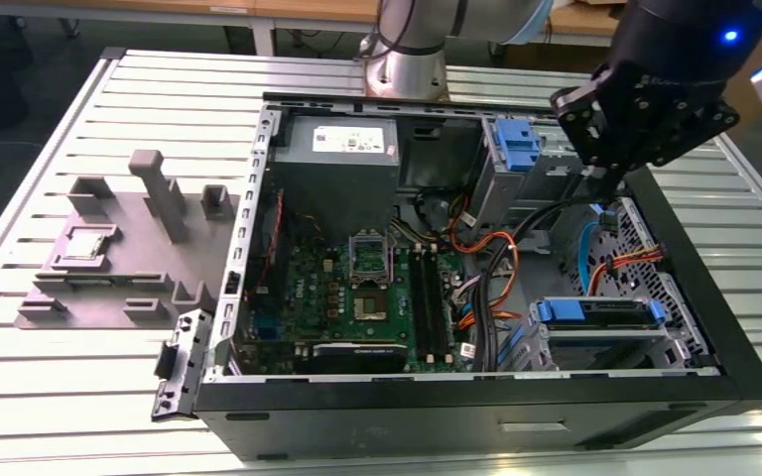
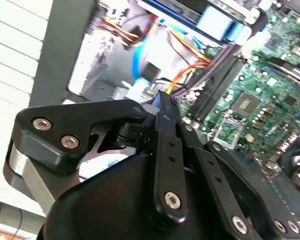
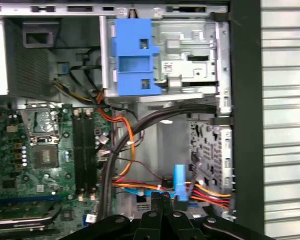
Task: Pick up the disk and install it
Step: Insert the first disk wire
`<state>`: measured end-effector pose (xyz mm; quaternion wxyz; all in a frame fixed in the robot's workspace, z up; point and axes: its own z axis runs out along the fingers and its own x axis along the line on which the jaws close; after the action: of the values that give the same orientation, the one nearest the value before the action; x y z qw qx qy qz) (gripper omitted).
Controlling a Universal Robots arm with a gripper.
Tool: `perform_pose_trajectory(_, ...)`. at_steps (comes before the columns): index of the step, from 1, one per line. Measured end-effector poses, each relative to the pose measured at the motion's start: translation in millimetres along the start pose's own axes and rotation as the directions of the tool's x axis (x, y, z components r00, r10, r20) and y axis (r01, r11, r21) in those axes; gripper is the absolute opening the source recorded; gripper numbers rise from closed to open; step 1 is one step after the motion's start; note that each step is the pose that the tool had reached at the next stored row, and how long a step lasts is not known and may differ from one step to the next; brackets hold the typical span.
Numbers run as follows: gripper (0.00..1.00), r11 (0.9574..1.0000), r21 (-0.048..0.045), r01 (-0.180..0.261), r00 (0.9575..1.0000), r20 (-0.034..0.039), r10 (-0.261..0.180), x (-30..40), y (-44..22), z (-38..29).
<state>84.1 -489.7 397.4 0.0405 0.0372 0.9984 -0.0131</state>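
A: Status on the gripper point(image 1: 595, 183)?

B: It hangs over the computer case point(image 1: 487, 407), above the far corner on the exterior view's right. Its tip is just above the case's rim.

A: Fingers?

B: Closed. In both wrist views the two fingertips point(image 3: 155, 198) meet with no gap I can make out. Nothing is clamped between them.

A: So where's the disk point(image 1: 599, 312)?

B: Inside the case, in the corner nearest the camera on the exterior view's right. It lies flat on top of a metal drive cage, with a blue carrier end showing on either side. It is well apart from the gripper, at the other end of that side of the case.

A: What's directly below the tool?

B: Case interior. The first wrist view looks down on a bundle of orange, red and yellow cables point(image 3: 210, 192) against the side wall. A thick black cable point(image 3: 155, 117) arcs above them.

A: Other blue parts in there?

B: A bare blue bracket point(image 1: 516, 147) with no drive in it. It sits on the metal bay at the far wall of the case, just beside the gripper.

A: Rest of the case?

B: The motherboard point(image 1: 368, 288) fills the middle of the floor. A grey power supply box point(image 1: 341, 149) stands at the far wall, on the exterior view's left.

A: Outside the case?

B: A grey moulded fixture point(image 1: 130, 248) on the slatted table point(image 1: 63, 397), beside the case on the exterior view's left.
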Motion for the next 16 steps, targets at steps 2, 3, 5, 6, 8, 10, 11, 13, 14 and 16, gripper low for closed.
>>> perform_pose_trajectory(2, 0.1, 1.0, 0.0, 0.0, 1.0, 0.0, 0.0, -7.7, 0.6, 0.6)
perform_pose_trajectory(3, 0.1, 1.0, -0.0001, 0.0, 1.0, 0.0001, 0.0, -10.1, 0.8, 0.8)
perform_pose_trajectory(5, 0.1, 1.0, -0.0003, 0.0, 1.0, 0.0029, 0.0, -12.3, 1.0, 1.0)
perform_pose_trajectory(6, 0.1, 1.0, -0.0005, -0.001, 1.0, 0.0072, 0.001, -12.5, 1.0, 1.1)
perform_pose_trajectory(8, 0.1, 1.0, -0.0011, -0.004, 0.9998, 0.0178, 0.004, -12.9, 0.9, 1.1)
perform_pose_trajectory(10, 0.1, 1.0, -0.0016, -0.008, 0.9995, 0.0291, 0.009, -13.3, 0.9, 1.1)
perform_pose_trajectory(11, 0.1, 0.9999, -0.0019, -0.01, 0.9994, 0.0333, 0.01, -13.7, 1.0, 1.5)
perform_pose_trajectory(13, 0.1, 0.9999, -0.0011, -0.013, 0.9991, 0.0399, 0.013, -14.6, 1.0, 3.4)
perform_pose_trajectory(14, 0.1, 0.9999, 0.0002, -0.014, 0.999, 0.0432, 0.014, -15.4, 1.1, 4.4)
perform_pose_trajectory(16, 0.1, 0.9999, 0.0022, -0.015, 0.9987, 0.0495, 0.015, -17.6, 1.3, 6.3)
